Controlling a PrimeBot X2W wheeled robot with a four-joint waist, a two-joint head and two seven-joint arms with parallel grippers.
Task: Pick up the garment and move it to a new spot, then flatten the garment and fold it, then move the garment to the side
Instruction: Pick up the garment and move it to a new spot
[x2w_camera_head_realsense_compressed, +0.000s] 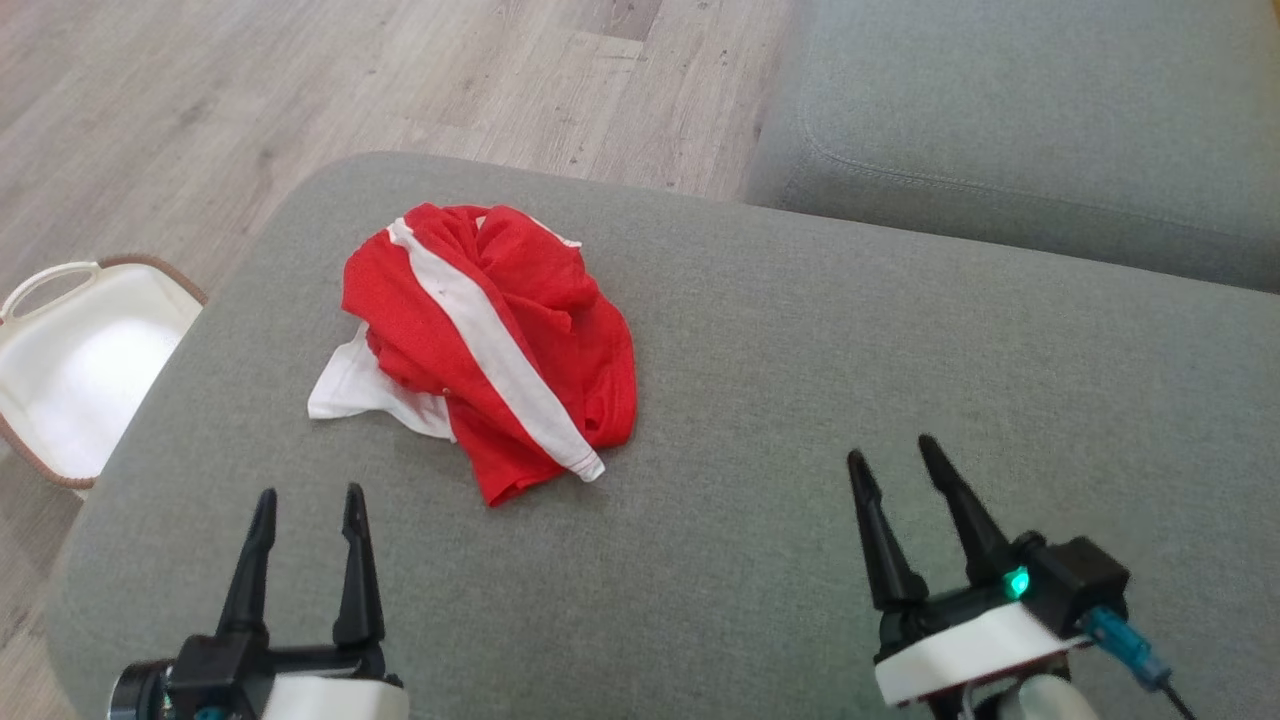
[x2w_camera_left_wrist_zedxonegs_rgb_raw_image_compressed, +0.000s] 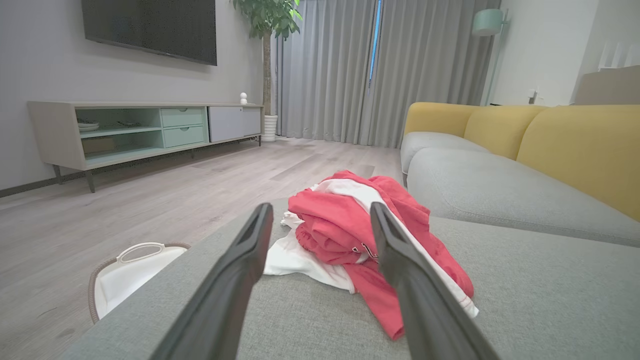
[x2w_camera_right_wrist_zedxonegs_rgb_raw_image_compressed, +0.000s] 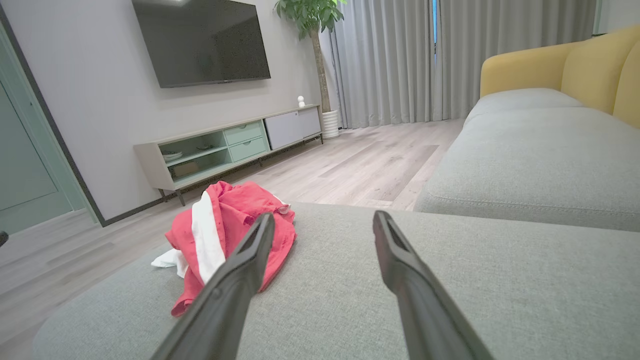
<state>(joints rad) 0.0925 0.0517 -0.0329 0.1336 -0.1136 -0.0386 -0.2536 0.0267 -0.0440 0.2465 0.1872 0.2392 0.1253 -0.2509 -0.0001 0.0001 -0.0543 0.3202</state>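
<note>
A crumpled red garment with a white stripe (x2w_camera_head_realsense_compressed: 490, 340) lies in a heap on the left part of the grey sofa cushion (x2w_camera_head_realsense_compressed: 800, 330). My left gripper (x2w_camera_head_realsense_compressed: 310, 498) hovers open just in front of it, nothing between its fingers. Through the left wrist view the garment (x2w_camera_left_wrist_zedxonegs_rgb_raw_image_compressed: 350, 225) sits straight ahead, past the spread fingers. Far to the garment's right, my right gripper (x2w_camera_head_realsense_compressed: 895, 450) is open and empty over bare cushion. The right wrist view has the garment (x2w_camera_right_wrist_zedxonegs_rgb_raw_image_compressed: 225, 225) off to the left of its fingers.
A white basket with a brown rim (x2w_camera_head_realsense_compressed: 70, 360) stands on the wood floor, left of the cushion. Another grey cushion (x2w_camera_head_realsense_compressed: 1050, 120) lies at the back right, with yellow backrests (x2w_camera_left_wrist_zedxonegs_rgb_raw_image_compressed: 575, 145). A TV console (x2w_camera_right_wrist_zedxonegs_rgb_raw_image_compressed: 225, 150) stands across the room.
</note>
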